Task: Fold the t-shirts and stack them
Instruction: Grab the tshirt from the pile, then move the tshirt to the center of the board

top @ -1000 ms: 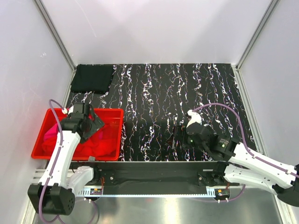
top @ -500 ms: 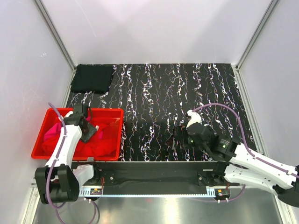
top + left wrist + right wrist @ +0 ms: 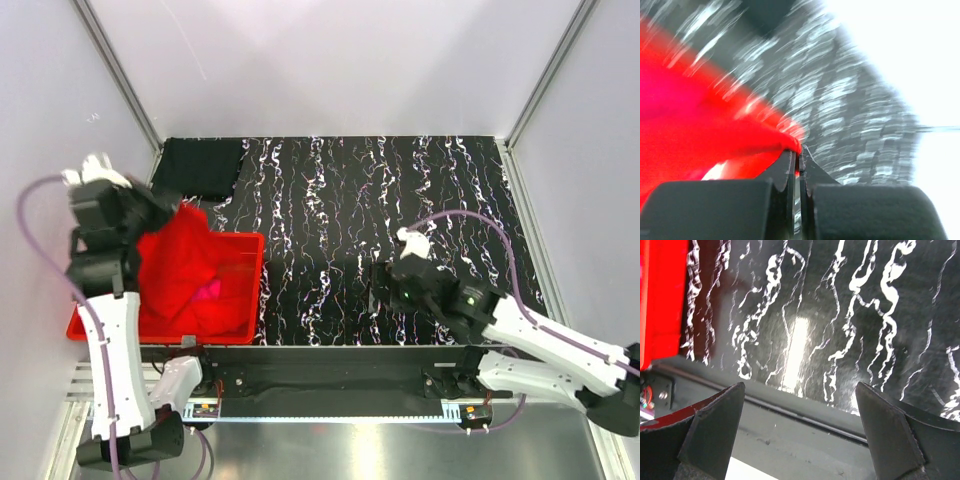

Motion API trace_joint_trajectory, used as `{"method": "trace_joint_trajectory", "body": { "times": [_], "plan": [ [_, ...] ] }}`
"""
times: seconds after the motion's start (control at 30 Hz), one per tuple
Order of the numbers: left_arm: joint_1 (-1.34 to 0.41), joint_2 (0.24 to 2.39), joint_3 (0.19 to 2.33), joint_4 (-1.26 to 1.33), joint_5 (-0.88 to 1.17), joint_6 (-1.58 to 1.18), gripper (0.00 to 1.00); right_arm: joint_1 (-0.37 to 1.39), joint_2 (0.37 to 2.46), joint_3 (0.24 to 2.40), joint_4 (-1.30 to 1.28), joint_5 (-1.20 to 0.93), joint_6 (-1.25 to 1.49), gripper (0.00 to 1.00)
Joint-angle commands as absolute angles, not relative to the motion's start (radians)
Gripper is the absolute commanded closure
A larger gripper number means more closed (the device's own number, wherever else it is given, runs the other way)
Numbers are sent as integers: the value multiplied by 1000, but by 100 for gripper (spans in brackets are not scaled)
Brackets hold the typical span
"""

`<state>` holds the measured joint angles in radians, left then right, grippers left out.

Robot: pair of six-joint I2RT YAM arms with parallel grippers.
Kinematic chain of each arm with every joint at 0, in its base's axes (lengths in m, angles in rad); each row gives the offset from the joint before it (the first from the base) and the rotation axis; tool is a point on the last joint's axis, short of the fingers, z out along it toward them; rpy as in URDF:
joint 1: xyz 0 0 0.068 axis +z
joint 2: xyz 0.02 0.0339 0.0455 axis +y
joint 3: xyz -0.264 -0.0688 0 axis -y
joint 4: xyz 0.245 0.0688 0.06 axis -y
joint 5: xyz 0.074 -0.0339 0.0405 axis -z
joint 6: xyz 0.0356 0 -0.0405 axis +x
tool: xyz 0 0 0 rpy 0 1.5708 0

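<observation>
My left gripper (image 3: 168, 208) is raised above the bin's back left corner, shut on a pinch of the bright red t-shirt (image 3: 172, 262). That shirt hangs from it down into the bin. In the left wrist view the jaws (image 3: 801, 148) are closed on a red cloth fold (image 3: 715, 135). A bit of the magenta pink t-shirt (image 3: 208, 291) shows in the bin under the red cloth. The black t-shirt (image 3: 198, 167) lies folded at the table's back left corner. My right gripper (image 3: 381, 286) hovers open and empty over the table's front edge (image 3: 800, 386).
The red plastic bin (image 3: 256, 285) stands at the front left of the black marbled table (image 3: 400, 200); its side also shows in the right wrist view (image 3: 660, 300). White walls close the table in on three sides.
My left gripper shut on the red t-shirt inside the bin and swung up and back to the left, pulling the cloth up. The right arm shifted only slightly.
</observation>
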<state>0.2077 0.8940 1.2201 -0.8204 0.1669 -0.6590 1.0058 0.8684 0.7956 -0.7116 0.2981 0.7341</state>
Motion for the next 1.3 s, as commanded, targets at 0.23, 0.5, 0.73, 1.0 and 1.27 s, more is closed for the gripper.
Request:
{"method": "trace_joint_trajectory", "body": {
  "times": [0.23,0.5,0.73,1.0,1.27],
  "plan": [
    [-20,1269,2002,-480,613,-726,100,660,1109,1050,-684,14,562,0],
    [-263,1594,2425,-73,775,-1104,100,410,1147,1233,-765,17,454,0],
    [-435,1758,2479,3,804,-1145,100,341,1132,1327,-822,58,420,0],
    [-520,1643,2161,-391,782,-729,100,328,1097,1361,-861,50,396,0],
    [-520,1560,2194,-446,799,-600,100,328,985,1361,-673,-402,276,22]
  ]
}}
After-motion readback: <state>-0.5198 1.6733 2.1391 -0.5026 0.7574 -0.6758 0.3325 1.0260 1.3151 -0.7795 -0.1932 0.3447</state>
